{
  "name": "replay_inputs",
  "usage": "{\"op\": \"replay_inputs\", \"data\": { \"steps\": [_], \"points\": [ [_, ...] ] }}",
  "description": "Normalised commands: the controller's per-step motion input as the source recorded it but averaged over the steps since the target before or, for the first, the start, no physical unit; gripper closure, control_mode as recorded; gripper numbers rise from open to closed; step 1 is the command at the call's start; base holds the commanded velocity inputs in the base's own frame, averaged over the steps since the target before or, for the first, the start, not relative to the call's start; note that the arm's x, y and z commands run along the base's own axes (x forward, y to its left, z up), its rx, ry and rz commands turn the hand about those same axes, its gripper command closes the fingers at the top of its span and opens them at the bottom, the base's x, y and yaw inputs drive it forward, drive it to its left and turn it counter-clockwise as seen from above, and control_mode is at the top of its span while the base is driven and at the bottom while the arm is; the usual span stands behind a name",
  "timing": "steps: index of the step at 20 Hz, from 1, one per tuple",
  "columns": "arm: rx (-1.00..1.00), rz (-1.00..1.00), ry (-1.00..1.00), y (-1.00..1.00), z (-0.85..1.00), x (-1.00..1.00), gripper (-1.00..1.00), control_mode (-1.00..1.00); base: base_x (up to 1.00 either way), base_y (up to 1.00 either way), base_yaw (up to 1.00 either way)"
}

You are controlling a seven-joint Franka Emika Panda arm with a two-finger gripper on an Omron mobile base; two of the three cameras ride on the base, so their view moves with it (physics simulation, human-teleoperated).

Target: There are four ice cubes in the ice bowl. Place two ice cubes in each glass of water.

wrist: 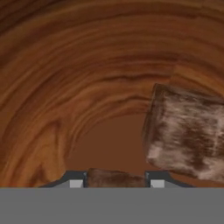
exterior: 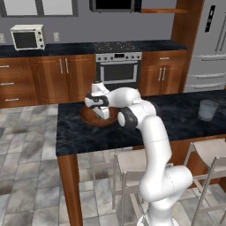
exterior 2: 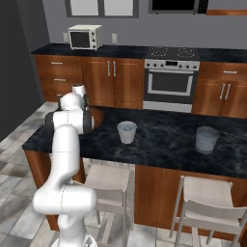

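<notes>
Ice bowl (exterior: pixel 90 118) on counter (exterior: pixel 176 119) left end; 2 glasses (exterior 2: pixel 127 131) (exterior 2: pixel 207 139) to its right.

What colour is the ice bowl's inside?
Reddish-brown with wood grain rings; ice bowl, clearest in the hand view.

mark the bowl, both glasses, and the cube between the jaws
bowl (exterior: pixel 89 118): left base view, front rim left of the hand.
near glass (exterior 2: pixel 127 132): right base view, side wall.
far glass (exterior 2: pixel 207 140): right base view, side wall.
cube (wrist: pixel 114 178): hand view, top face between the fingertips.
</notes>
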Motion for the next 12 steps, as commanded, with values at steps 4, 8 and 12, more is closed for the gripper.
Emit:
{"op": "replay_inputs", "data": {
  "steps": [4,8,12],
  "points": [
    [0.02,-0.07,-0.03,0.00,-0.01,-0.14,1.00,-1.00,0.00,0.00,0.00],
    [0.05,-0.08,-0.08,0.00,0.02,-0.28,1.00,-1.00,0.00,0.00,0.00],
    [0.00,-0.08,-0.19,0.00,0.19,-0.41,1.00,-1.00,0.00,0.00,0.00]
  ]
}}
